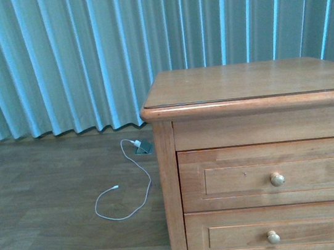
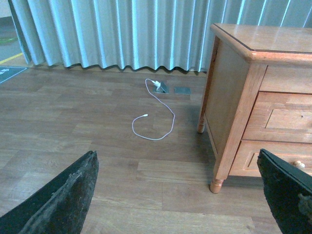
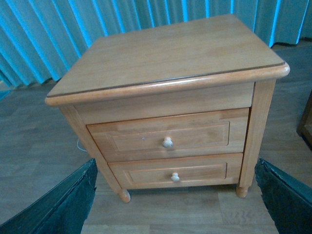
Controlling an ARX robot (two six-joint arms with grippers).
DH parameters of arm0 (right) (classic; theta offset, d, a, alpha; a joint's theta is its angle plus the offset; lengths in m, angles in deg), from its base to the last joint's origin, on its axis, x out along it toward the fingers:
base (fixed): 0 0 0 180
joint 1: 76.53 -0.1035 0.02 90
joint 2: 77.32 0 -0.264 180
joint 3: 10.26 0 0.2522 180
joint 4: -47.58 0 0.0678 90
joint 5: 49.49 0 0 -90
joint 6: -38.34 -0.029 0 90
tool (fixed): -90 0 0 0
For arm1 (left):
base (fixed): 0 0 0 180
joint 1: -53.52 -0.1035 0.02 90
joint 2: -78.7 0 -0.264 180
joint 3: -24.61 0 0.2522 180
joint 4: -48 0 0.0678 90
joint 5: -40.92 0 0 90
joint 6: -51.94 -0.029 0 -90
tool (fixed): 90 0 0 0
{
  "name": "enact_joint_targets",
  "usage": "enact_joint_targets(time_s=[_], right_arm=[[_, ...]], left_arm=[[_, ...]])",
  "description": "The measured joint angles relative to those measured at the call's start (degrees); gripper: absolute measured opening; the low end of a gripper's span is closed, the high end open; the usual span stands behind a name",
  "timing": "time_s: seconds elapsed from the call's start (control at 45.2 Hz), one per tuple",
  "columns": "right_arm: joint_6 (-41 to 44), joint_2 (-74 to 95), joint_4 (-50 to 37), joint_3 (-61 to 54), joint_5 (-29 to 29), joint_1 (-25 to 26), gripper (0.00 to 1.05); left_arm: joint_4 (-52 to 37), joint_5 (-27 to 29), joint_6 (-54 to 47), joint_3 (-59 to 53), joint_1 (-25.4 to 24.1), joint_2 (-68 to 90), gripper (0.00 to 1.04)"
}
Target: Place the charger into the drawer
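We see the charger in the floor outlet. The drawer (image 3: 166,137), the upper and taller of two, sits shut, facing the right gripper (image 3: 175,204). Both the right and the left gripper (image 2: 180,195) stand apart, empty.

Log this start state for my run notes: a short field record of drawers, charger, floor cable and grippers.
upper drawer: shut, the taller one
lower drawer: shut
charger: in the floor outlet
white cable: loose loop on the floor, beside the nightstand
left gripper: open, empty
right gripper: open, empty
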Motion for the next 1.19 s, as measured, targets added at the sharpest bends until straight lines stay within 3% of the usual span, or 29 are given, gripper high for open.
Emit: enact_joint_targets(time_s=[0.088, 0.133, 0.243, 0.487, 0.553, 0.619, 1.194], right_arm=[[0.04, 0.28, -0.24, -0.17, -0.11, -0.02, 0.96], [2.43, -0.35, -4.28, -1.79, -0.87, 0.07, 0.90], [8.24, -3.21, -11.43, -6.49, 0.50, 1.73, 0.73], [11.58, -8.74, -12.87, -14.19, 4.50, 5.97, 0.28], [11.80, -10.40, -12.87, -15.65, 9.64, 9.51, 0.16], [11.89, -12.20, -12.87, -17.07, 10.54, 12.35, 0.01], [12.00, -22.97, -8.20, -23.10, 10.95, 12.70, 0.02]], left_arm=[[0.00, 0.00, 0.00, 0.00, 0.00, 0.00, 0.99], [0.00, 0.00, 0.00, -0.02, 0.00, 0.00, 0.99], [0.00, 0.00, 0.00, -0.02, 0.00, 0.00, 0.99], [0.00, 0.00, 0.00, 0.00, 0.00, 0.00, 0.99], [0.00, 0.00, 0.00, -0.02, 0.00, 0.00, 0.99], [0.00, 0.02, 0.00, 0.00, 0.00, 0.00, 0.99], [0.00, 0.00, 0.00, 0.00, 0.00, 0.00, 0.99]])
